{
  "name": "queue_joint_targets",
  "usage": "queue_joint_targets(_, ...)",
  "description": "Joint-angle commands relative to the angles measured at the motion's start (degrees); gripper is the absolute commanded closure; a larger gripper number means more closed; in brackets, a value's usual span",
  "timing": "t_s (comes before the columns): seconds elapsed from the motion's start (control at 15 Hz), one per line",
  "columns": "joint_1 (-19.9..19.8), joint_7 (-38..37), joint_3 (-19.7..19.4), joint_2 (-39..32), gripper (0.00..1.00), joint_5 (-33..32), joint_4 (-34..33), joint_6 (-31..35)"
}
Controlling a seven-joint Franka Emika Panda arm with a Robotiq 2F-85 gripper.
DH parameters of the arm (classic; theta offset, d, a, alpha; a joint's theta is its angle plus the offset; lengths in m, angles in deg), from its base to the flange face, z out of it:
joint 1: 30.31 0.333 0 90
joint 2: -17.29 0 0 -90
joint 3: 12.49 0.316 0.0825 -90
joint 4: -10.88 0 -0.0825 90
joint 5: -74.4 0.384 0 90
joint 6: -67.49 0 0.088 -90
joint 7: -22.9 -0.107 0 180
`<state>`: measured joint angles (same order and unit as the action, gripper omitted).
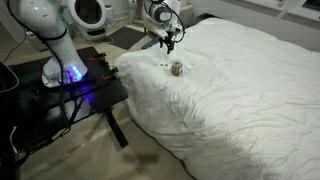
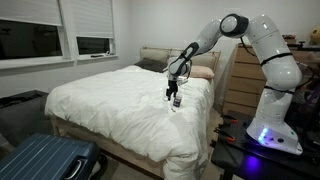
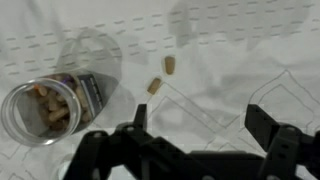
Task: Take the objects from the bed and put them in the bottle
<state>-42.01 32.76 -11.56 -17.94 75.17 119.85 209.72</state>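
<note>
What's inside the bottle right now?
Wrist view shows several pale yellowish bits inside the bottle; those on top hide any beneath and the bottom. Two more bits lie outside on the bed.

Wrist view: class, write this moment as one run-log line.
fingers: open, empty, above duvet | bottle: upright, uncapped, pieces inside | loose pieces: two on duvet, apart from bottle | step: none grasped yet

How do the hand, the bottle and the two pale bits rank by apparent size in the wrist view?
1. hand, though it is nearest the camera.
2. bottle.
3. upper bit and lower bit: they look alike, so unranked.
</note>
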Motion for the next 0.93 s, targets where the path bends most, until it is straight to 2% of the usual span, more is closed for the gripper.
queue_joint_targets(0.0, -0.5, 1.0, -0.2, 1.3, 0.0, 2.4, 2.4, -1.2)
queue_joint_targets(0.87, 0.4, -0.1, -1.8, -2.5, 0.0, 1.4, 3.3, -0.4)
